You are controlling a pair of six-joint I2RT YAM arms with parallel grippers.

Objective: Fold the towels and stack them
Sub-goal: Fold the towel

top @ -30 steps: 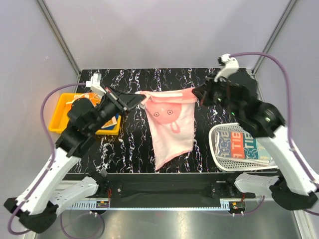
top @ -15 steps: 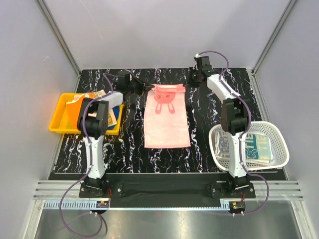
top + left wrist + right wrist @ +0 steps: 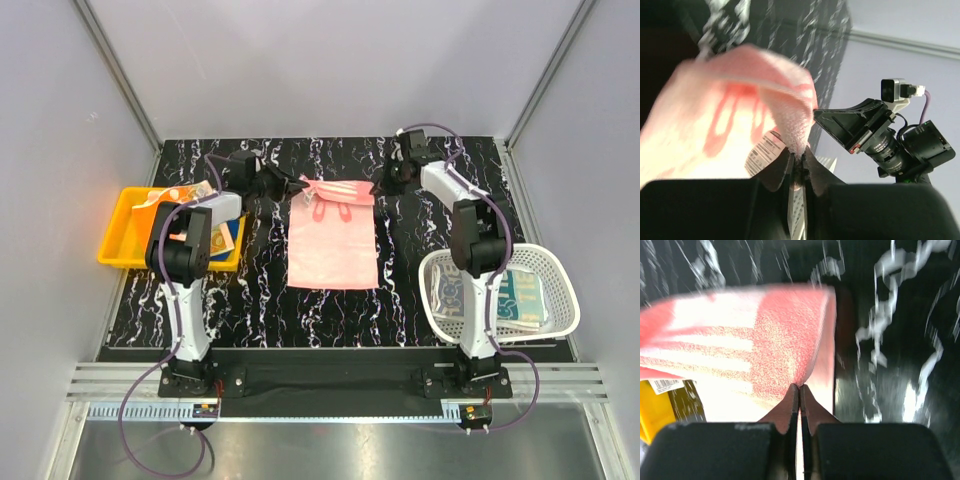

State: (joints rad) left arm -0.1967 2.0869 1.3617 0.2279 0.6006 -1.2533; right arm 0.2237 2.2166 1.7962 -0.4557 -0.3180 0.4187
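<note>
Cloth: soft pink rectangular towel (image 3: 332, 240), far edge lifted.
Left gripper (image 3: 799, 161), right gripper (image 3: 799, 390): jaws pinch one far corner each.
Risk: if you release unevenly, the fold skews.

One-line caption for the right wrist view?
Right gripper shut on a folded edge of the pink towel, black marbled table beyond.
</note>
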